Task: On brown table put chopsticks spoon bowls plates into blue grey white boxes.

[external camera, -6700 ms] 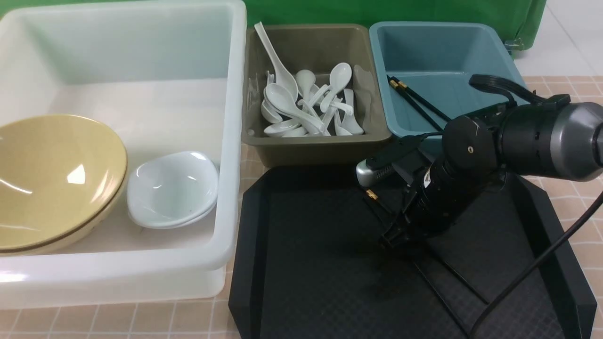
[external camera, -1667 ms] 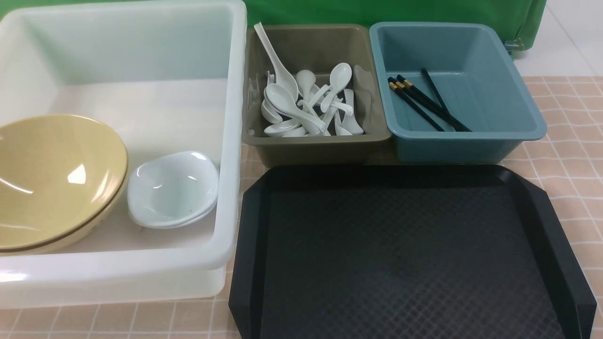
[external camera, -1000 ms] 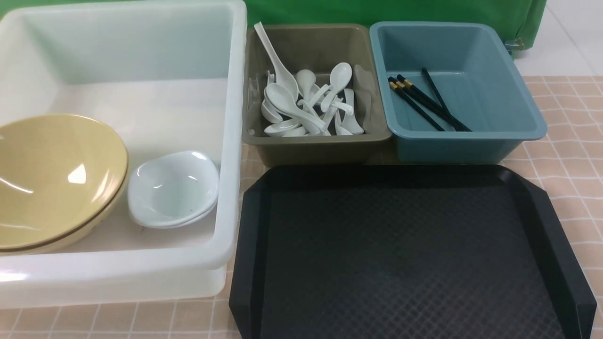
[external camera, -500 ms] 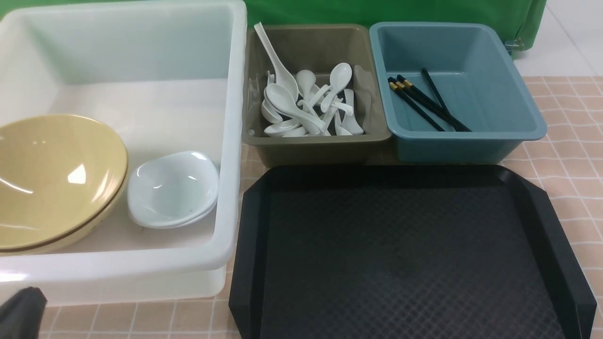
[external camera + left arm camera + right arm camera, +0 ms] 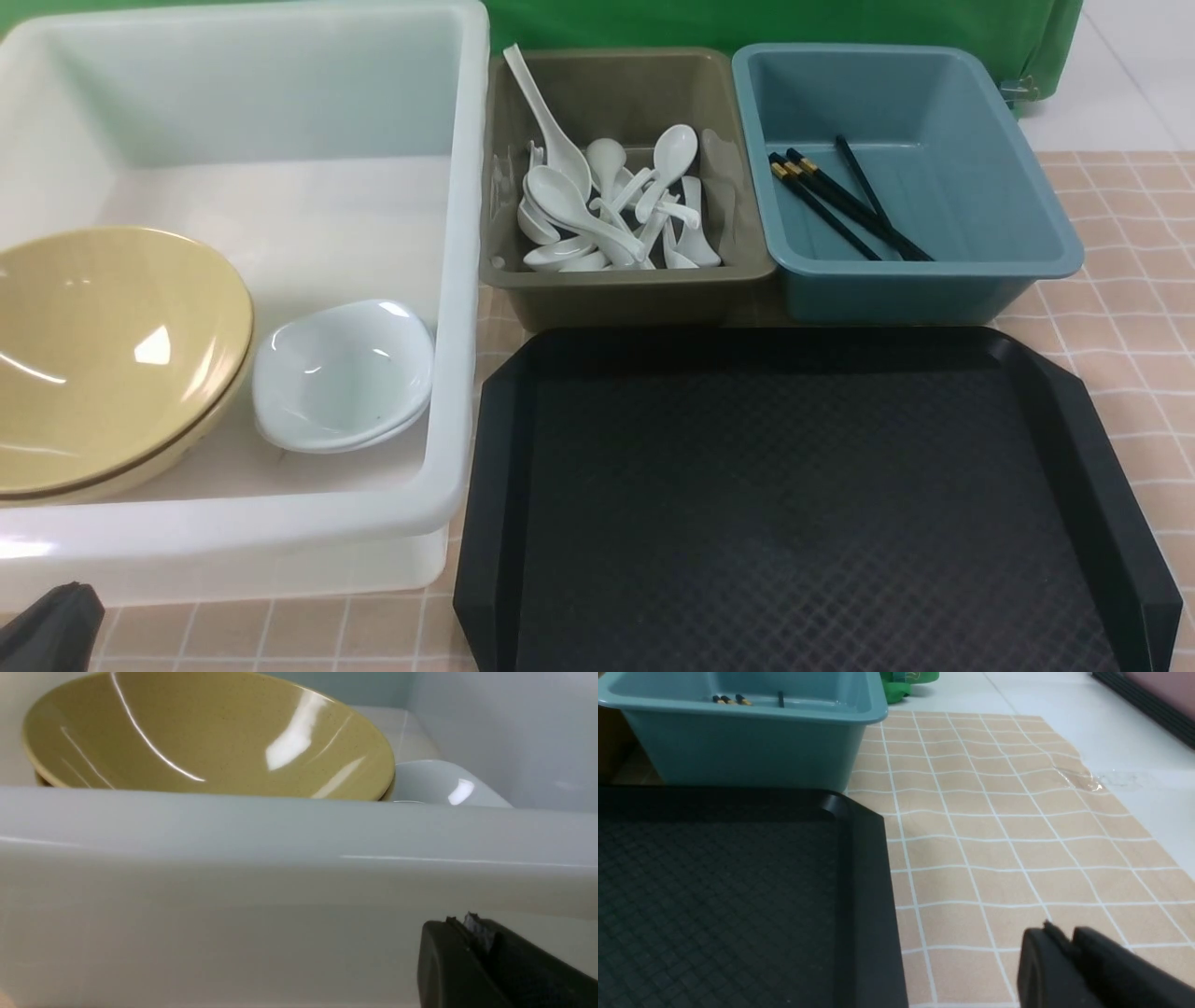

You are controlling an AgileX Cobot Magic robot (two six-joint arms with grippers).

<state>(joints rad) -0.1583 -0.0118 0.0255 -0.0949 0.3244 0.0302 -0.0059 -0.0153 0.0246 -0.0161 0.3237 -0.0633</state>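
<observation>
The white box [image 5: 457,280] holds two stacked yellow bowls [image 5: 103,345] and two stacked small white bowls [image 5: 341,373]. The grey box [image 5: 625,280] holds several white spoons [image 5: 611,210]. The blue box [image 5: 934,275] holds black chopsticks [image 5: 840,201]. My left gripper [image 5: 460,926] is shut and empty, low in front of the white box's near wall [image 5: 280,882]; its tip shows at the front view's lower left [image 5: 51,625]. My right gripper [image 5: 1059,935] is part open and empty, over the tiled table right of the black tray [image 5: 738,882], outside the front view.
The black tray [image 5: 803,504] lies in front of the grey and blue boxes with nothing on it. The tan tiled table cover [image 5: 1120,317] reaches to the right, and its edge meets white floor [image 5: 1134,742]. A green cloth [image 5: 747,23] hangs behind the boxes.
My right arm was over the tray 6.7 s ago and has left the front view; two more chopsticks lie in the blue box. My left gripper's tip has come into the lower left corner.
</observation>
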